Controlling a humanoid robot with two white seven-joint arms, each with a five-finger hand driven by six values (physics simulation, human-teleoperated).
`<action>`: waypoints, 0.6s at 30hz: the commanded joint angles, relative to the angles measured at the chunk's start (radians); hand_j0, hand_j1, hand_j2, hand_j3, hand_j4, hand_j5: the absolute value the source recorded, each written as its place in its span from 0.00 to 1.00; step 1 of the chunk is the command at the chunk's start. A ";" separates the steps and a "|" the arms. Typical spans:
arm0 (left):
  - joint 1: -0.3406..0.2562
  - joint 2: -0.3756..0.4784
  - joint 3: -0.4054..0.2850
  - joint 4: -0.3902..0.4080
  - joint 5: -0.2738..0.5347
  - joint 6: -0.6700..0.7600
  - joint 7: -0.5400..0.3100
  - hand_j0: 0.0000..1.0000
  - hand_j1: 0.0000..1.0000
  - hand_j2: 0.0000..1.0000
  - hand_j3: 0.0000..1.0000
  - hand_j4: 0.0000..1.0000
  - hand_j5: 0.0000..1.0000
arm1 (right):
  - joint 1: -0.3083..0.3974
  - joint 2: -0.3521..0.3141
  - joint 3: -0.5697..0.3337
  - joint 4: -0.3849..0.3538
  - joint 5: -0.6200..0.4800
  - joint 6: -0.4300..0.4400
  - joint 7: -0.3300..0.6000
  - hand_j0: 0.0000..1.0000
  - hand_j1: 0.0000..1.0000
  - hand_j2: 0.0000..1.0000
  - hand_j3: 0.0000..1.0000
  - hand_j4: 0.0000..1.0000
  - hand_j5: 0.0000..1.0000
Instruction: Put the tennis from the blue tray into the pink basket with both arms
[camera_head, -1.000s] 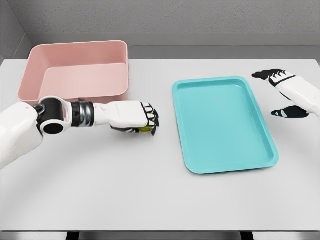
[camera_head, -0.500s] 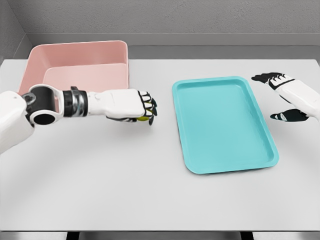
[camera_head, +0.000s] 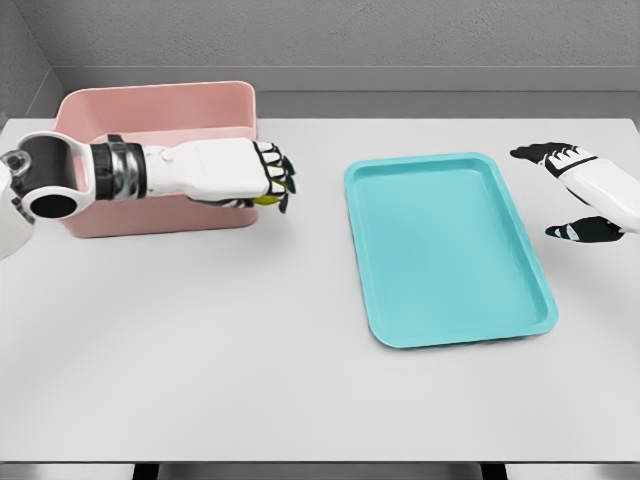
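Observation:
My left hand (camera_head: 268, 186) is curled shut on the yellow-green tennis ball (camera_head: 267, 198), which only peeks out under the fingers. The hand hovers at the right front corner of the pink basket (camera_head: 150, 115), over its right wall. The blue tray (camera_head: 445, 245) lies flat at the right of the middle, with nothing in it. At the right edge, beyond the tray, my right hand (camera_head: 565, 190) is open, its thumb and fingers spread and holding nothing.
The white table (camera_head: 250, 360) carries only the basket at the back left and the tray. A grey wall runs behind the table's far edge.
My left hand has carried the ball up and to the left, from the bare table in front of the basket to the basket's right front corner. The right hand has barely moved.

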 joint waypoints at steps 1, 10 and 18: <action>-0.002 0.023 0.005 0.000 0.024 0.002 0.002 0.58 0.58 0.58 0.58 0.58 0.58 | 0.000 -0.002 0.000 0.000 -0.008 0.003 -0.001 1.00 1.00 1.00 1.00 1.00 1.00; -0.015 0.095 0.063 0.026 0.037 0.002 0.002 0.59 0.59 0.59 0.59 0.59 0.59 | 0.008 0.000 -0.014 -0.001 -0.008 0.003 -0.001 1.00 1.00 1.00 1.00 1.00 1.00; -0.015 0.109 0.094 0.137 0.063 0.002 0.003 0.59 0.59 0.59 0.59 0.59 0.59 | 0.012 0.000 -0.014 -0.001 -0.008 0.003 -0.001 1.00 1.00 1.00 1.00 1.00 1.00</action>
